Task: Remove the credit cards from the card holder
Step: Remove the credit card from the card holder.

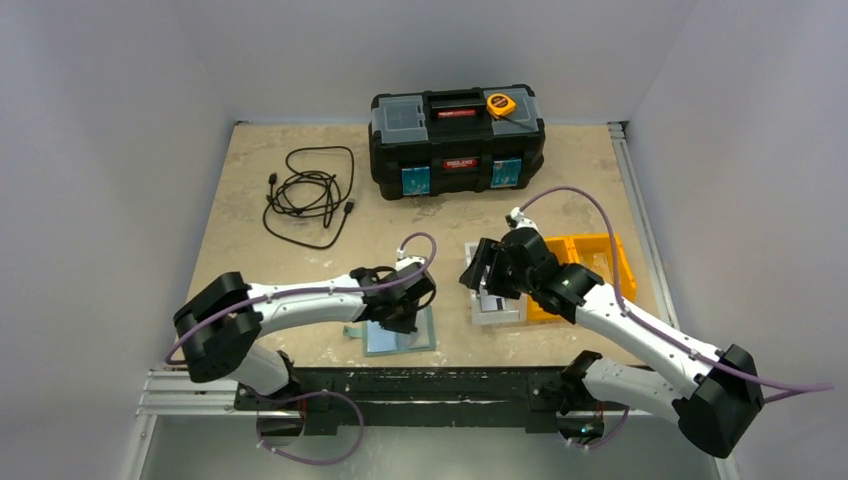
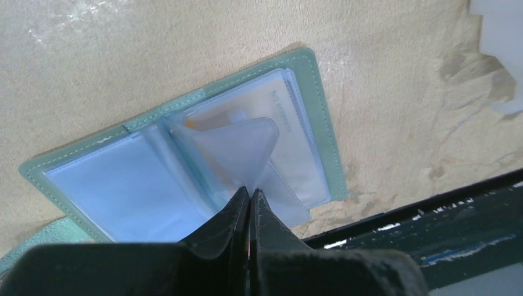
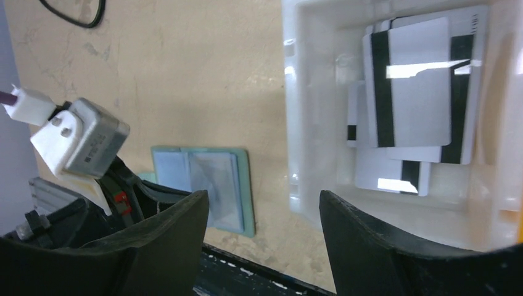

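- Overhead view: the flat teal-green bifold card holder (image 1: 400, 343) lies open on the tan tabletop (image 1: 440, 225). It sits at lower centre of the frame, just above the black mounting rail (image 1: 430, 385).
- The left gripper (image 2: 250, 192) is right down on the holder, its jaws pressed tight together.
- The tip of a clear plastic sleeve (image 2: 237, 148) is pinched between them, and the sleeve rises off the holder's right-hand page as a folded flap.
- In the left wrist view the holder runs diagonally from lower left to upper centre, pale blue pockets facing up.
- A thin tan-orange edge (image 2: 192, 123) peeks out at the top of the middle pocket. The pocket on the right shows a pale insert with faint print (image 2: 287, 111).
- Over to the right gripper (image 3: 262, 203): it hovers by the left rim of the white plastic bin (image 3: 296, 123). The fingers are spread wide with nothing between them.
- Inside that bin, upper right of the right wrist view, several pale plastic cards with black magnetic stripes (image 3: 419, 92) lie overlapping.
- Back overhead, the orange plastic bins (image 1: 595, 262) sit just beside the white bin on its right.
- At upper centre stands a black toolbox (image 1: 457, 150) with a yellow tape measure (image 1: 501, 104) on its lid. A coiled black cable (image 1: 310, 195) lies to its left.
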Controlling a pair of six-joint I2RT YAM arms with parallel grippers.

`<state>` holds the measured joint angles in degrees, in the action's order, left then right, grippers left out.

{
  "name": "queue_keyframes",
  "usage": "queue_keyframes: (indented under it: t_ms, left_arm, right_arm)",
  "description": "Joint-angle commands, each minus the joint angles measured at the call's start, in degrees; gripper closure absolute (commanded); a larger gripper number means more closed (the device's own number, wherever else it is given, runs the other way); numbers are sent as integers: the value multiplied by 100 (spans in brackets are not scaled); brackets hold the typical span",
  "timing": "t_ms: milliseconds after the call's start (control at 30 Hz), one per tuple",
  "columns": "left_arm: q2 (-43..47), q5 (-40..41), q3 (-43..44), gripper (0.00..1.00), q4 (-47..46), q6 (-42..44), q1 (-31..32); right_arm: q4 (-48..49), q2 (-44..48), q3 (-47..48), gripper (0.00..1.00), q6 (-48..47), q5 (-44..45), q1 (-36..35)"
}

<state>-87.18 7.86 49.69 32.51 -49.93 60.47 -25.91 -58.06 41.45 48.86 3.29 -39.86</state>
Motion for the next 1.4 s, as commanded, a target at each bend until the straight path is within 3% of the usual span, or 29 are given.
queue_keyframes:
  t_ms: [0, 233, 367, 500, 1000, 1200, 1367]
  left_arm:
    - [762, -316, -511, 100, -772, -207, -269]
    - [1512, -710, -1348, 100, -1590, -330, -562]
    - [1782, -759, -1700, 100, -1905, -400, -668]
    - [1966, -916, -1963, 100, -2117, -417, -685]
    - [2339, -855, -2244, 100, -2228, -417, -717]
    - [2674, -430, -2084, 73, -1455, -447, -721]
    - [3094, 259, -1786, 67, -113, -711, -721]
  right_arm:
    - [580, -183, -48, 37, 379, -131, -502]
    - [1119, -1095, 174, 52, 668, -35, -1441]
    - [1485, -1760, 261, 68, 744, -112, -1667]
    - [1736, -2291, 423, 78, 744, -190, -1831]
    - [2223, -3457, 753, 83, 609, -471, -1912]
    - [2349, -3544, 809, 83, 564, -686, -1968]
    - [2308, -3463, 857, 84, 572, -724, -2040]
